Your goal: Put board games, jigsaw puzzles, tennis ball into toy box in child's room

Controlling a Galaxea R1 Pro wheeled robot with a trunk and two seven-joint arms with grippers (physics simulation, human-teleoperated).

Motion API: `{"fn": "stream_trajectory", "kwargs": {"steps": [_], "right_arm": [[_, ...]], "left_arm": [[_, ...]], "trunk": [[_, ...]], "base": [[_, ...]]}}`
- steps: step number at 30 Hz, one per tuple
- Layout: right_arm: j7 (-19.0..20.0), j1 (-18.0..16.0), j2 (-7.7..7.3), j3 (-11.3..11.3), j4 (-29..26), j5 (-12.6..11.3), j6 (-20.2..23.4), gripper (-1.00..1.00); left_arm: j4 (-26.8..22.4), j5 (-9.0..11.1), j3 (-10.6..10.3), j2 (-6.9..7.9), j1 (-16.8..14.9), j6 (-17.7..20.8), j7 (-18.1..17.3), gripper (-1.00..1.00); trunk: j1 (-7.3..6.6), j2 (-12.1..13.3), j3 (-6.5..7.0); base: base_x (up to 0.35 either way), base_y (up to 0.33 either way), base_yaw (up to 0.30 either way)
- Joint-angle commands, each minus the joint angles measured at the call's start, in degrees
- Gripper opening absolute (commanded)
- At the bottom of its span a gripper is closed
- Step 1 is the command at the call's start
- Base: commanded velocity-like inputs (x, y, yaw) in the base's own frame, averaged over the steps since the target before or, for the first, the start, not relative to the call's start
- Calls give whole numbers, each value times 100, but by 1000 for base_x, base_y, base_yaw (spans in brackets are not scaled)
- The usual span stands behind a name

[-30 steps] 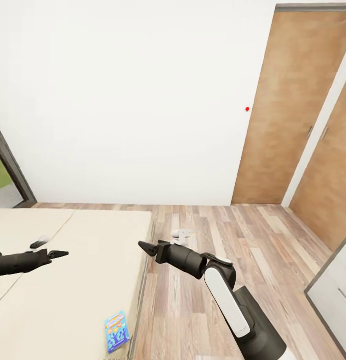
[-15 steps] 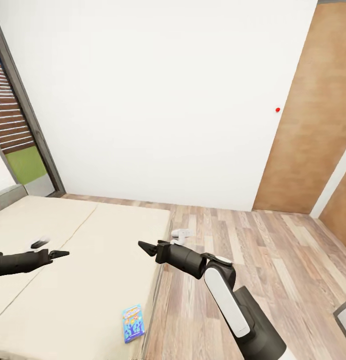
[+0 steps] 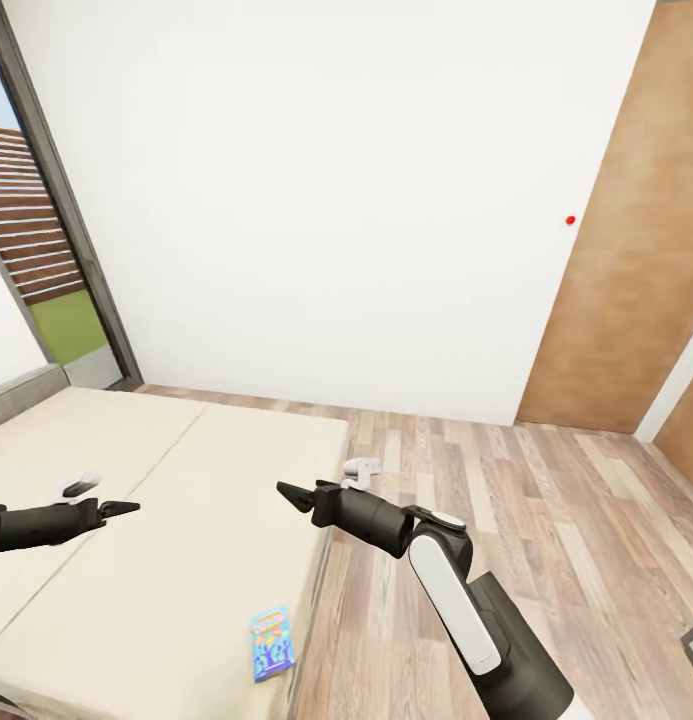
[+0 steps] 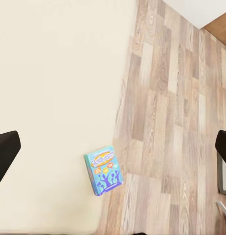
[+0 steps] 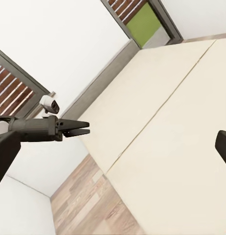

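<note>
Cream mattress bed (image 3: 136, 520): near and left portions cut by the head view's edge. Blue printed flat game box (image 3: 270, 643): lettering too small to read. Left gripper (image 3: 121, 508): finger spacing wide; forearm cropped at edge.

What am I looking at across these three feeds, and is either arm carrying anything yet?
The big picture comes from the camera on the robot's head, looking down over its two black arms. The left gripper hangs over the bed; the right gripper is near the bed's edge, above the wood floor. Both are empty; the fingers are wide apart. The other two pictures come from cameras near each gripper. The left wrist view looks down on a blue board game lying flat on the mattress by its edge. The right wrist view looks across the bed at the left gripper.
</note>
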Motion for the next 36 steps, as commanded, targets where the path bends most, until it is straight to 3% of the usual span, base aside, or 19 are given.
{"fn": "stream_trajectory", "kwargs": {"steps": [1, 12, 36], "right_arm": [[14, -5, 2, -6, -3, 4, 26, 100], [21, -4, 2, -7, -3, 1, 26, 100], [23, -4, 2, 19, -6, -1, 26, 100]], "left_arm": [[0, 32, 4, 1, -5, 51, 2, 100], [0, 32, 5, 0, -5, 51, -2, 100], [0, 32, 12, 0, -5, 54, -6, 100]], "trunk": [[4, -13, -13], [4, -13, -13], [4, -13, 90]], "base": [[0, -155, 6], [0, -176, 65], [34, -12, 176]]}}
